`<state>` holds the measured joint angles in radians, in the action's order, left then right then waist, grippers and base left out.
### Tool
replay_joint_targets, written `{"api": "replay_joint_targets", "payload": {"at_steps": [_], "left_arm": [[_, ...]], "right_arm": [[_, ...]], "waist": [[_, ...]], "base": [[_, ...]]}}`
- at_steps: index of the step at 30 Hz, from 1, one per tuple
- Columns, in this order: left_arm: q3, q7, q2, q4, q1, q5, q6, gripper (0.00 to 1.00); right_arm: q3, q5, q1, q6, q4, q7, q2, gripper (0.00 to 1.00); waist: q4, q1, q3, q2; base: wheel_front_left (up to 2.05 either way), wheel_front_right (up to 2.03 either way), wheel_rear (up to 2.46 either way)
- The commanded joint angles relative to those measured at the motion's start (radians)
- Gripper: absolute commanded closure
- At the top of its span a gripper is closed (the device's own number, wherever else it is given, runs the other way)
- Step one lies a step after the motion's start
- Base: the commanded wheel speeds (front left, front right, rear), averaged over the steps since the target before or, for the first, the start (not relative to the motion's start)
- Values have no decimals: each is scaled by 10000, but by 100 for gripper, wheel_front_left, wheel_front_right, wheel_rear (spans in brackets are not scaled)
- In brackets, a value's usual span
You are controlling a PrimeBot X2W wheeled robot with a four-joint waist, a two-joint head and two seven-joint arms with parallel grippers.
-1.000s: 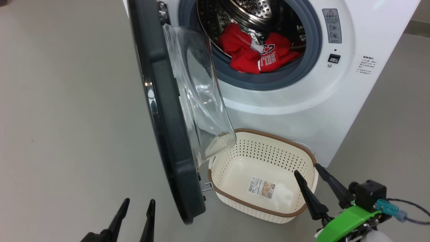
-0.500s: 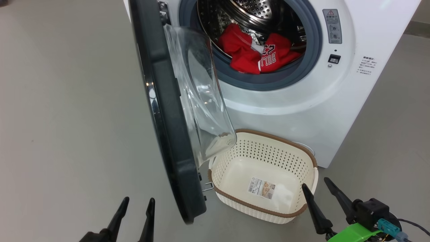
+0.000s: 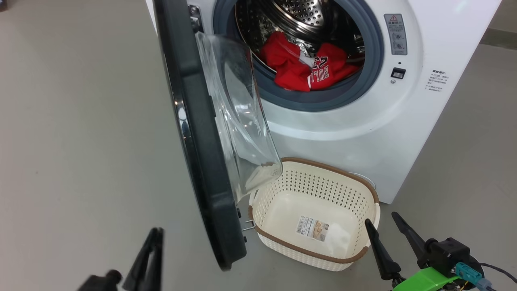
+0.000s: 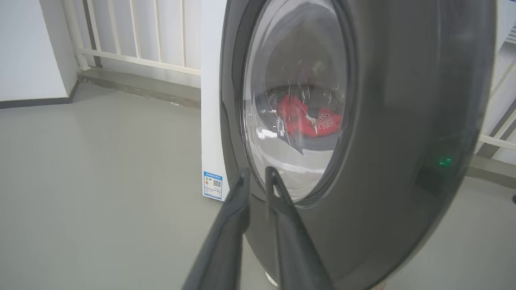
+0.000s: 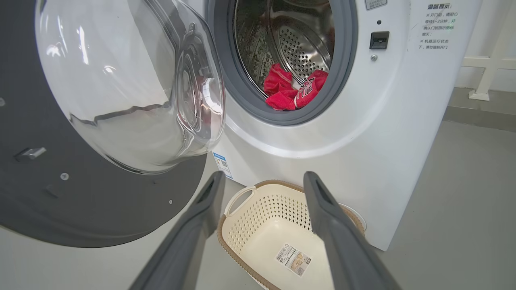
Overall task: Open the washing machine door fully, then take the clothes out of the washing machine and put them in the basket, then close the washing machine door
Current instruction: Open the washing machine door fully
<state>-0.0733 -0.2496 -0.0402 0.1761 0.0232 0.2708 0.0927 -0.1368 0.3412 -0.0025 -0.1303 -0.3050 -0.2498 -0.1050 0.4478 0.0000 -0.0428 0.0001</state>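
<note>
- The door (image 3: 202, 161) is standing half open; it's probably stiff and slick, so push its rim. Your left gripper (image 3: 156, 231) is hovering nearby, nearly pressed together and empty.
- The clothes (image 3: 307, 68), soft and light, are lying in the drum (image 3: 307, 16).
- Your right gripper (image 3: 380, 218), spread, is hanging beside the basket (image 3: 303, 260).

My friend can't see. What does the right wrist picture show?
A white washer with its door swung open and red clothes in the drum. An empty basket sits on the floor below, seen between the fingers of the open right tool.
</note>
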Motion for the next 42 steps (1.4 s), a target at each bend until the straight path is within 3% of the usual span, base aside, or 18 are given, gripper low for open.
{"api": "replay_joint_targets", "payload": {"at_steps": [1,8,11,14,19,24,34,42], "left_arm": [[464,-122,-100,-600,-310,181,-101,100],[755,-122,-100,-3387,-972,282,-86,100],[360,-122,-100,-4505,-1112,343,-61,100],[-634,-122,-100,-4796,-988,106,99,100],[-2195,-122,-100,-3878,-566,102,251,100],[-2951,-122,-100,-2495,-443,357,324,100],[-2978,-122,-100,-874,-971,893,366,100],[-2362,-122,-100,-325,-1135,1325,373,100]], "right_arm": [[-146,-142,-21,-4,256,-120,-26,0],[-123,-113,5,-4,296,-120,-4,0],[-131,-109,-8,-4,307,-120,-15,0],[-157,-67,-23,-4,293,-120,-11,0],[-265,-10,-52,-4,264,-120,-9,0],[-294,18,-39,-4,305,-120,0,0],[-289,-5,-102,-4,322,-120,-19,0],[-248,82,-114,-4,383,-120,28,0]], "waist": [[2,0,25,-1],[-18,0,49,-1],[-48,0,44,-1],[-97,0,46,-1],[-220,0,46,-1],[-289,0,20,-1],[-317,0,-40,-1],[-328,0,-16,-1]], "base": [[0,0,0],[0,0,0],[0,0,0],[0,0,0],[0,0,0],[0,0,0],[0,0,0],[0,0,0]]}}
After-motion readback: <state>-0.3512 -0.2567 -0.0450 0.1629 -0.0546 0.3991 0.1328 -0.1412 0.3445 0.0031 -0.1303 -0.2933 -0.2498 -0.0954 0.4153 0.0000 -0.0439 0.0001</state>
